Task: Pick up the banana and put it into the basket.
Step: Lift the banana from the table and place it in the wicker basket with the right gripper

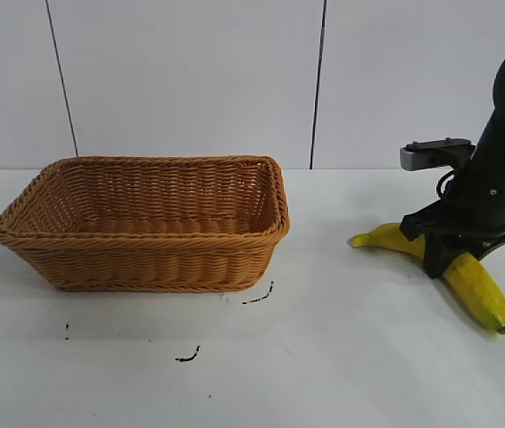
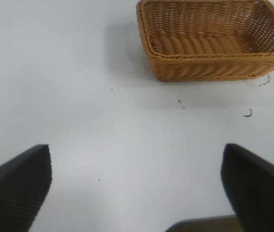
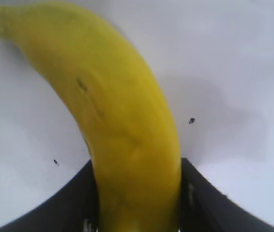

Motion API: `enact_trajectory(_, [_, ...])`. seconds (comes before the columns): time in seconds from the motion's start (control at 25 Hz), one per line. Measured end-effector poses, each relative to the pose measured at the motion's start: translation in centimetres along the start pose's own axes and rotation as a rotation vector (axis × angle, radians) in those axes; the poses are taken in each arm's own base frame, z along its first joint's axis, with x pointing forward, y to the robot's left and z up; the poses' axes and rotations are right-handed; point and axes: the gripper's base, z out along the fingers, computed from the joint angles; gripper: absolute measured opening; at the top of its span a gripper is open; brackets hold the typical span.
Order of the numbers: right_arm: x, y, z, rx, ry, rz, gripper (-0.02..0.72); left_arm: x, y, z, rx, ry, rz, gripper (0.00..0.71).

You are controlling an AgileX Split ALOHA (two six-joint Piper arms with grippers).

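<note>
The yellow banana lies on the white table at the right. My right gripper is down over its middle, one finger on each side, shut on it. In the right wrist view the banana fills the gap between the black fingers and curves away from them. The tan woven basket stands empty at the left, well apart from the banana. It also shows in the left wrist view. My left gripper is open and empty above bare table, away from the basket; it is out of the exterior view.
Small black marks lie on the table in front of the basket, with another nearer the front. A white panelled wall stands behind the table. Bare table lies between the basket and the banana.
</note>
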Motion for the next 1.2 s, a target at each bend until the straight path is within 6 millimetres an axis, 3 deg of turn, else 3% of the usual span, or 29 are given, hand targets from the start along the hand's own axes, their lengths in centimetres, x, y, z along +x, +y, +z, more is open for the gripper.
enact_trajectory(0.16, [-1.5, -0.5, -3.2, -0.002, 0.007, 0.000, 0.298, 0.0, 0.0, 0.0, 0.000, 0.000, 0.000, 0.690])
enact_trajectory(0.4, [-5.4, -1.5, -8.4, -0.017, -0.019, 0.017, 0.298, 0.0, 0.0, 0.0, 0.000, 0.000, 0.000, 0.690])
enact_trajectory(0.6, [-7.8, -0.7, -11.2, -0.037, -0.042, -0.010, 0.298, 0.0, 0.0, 0.0, 0.000, 0.000, 0.000, 0.690])
enact_trajectory(0.88, [-12.1, 4.6, -10.4, -0.082, -0.097, -0.163, 0.298, 0.0, 0.0, 0.0, 0.000, 0.000, 0.000, 0.690])
enact_trajectory(1.2, [-15.4, 14.9, -9.6, -0.141, -0.216, -0.527, 0.298, 0.0, 0.0, 0.0, 0.000, 0.000, 0.000, 0.690])
